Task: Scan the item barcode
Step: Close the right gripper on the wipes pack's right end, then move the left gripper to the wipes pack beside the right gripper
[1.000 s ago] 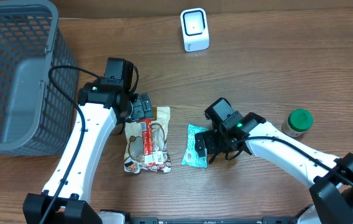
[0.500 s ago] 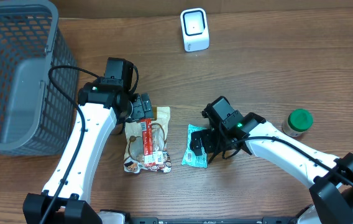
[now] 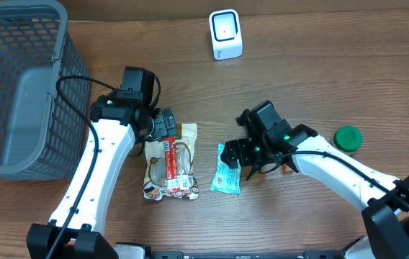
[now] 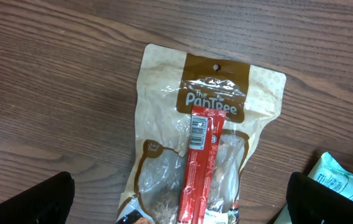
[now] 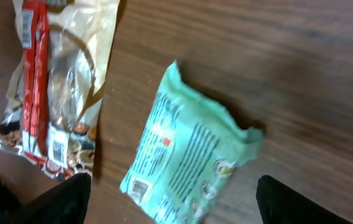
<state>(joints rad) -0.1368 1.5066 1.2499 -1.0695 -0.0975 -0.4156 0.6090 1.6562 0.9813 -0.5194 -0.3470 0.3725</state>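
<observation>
Nothing scanned yet, I reckon. My right gripper hangs open over the green packet lying on the table, left gripper open too, holding nothing. Scanner sits well apart; grabbing and scanning remain.

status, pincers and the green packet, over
Left pincer open over brown pouch. Right pincer open over green packet, not gripped. Nothing between packet and scanner.
</observation>
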